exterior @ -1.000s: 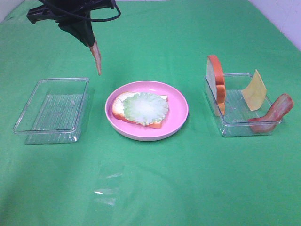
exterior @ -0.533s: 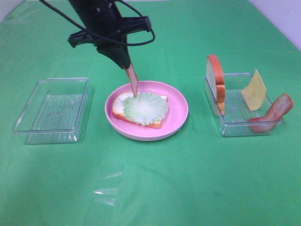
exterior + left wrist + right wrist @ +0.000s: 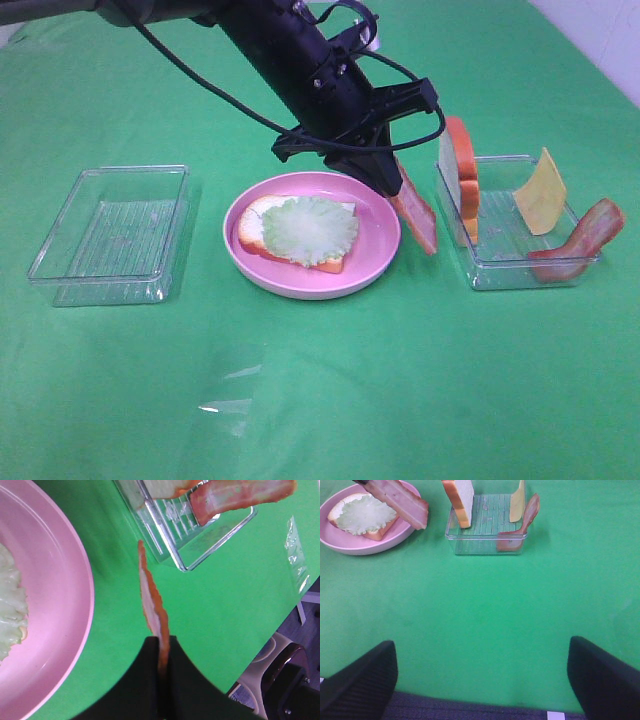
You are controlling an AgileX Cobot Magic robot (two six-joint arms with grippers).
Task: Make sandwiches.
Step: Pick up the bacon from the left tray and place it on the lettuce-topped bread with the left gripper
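Sandwich [image 3: 290, 238] had white bread slice [image 3: 251, 223] + pale green lettuce leaf [image 3: 312, 227] on round pink plate [image 3: 300, 286]; left claw [image 3: 392, 186] gripped red-brown bacon strip [image 3: 418, 218] by plate's right rim, right claw [image 3: 482, 677] wide, empty. Yellow cheese square [image 3: 540, 192], 2nd bread slice [image 3: 460, 180] pending.

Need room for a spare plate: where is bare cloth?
Free: green cloth in front of the pink plate; the narrow strip between empty tray and plate. Crowded: between plate and right tray, where the left end effector holds bacon.

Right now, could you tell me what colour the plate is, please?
The plate is pink; the exterior high view shows it best.
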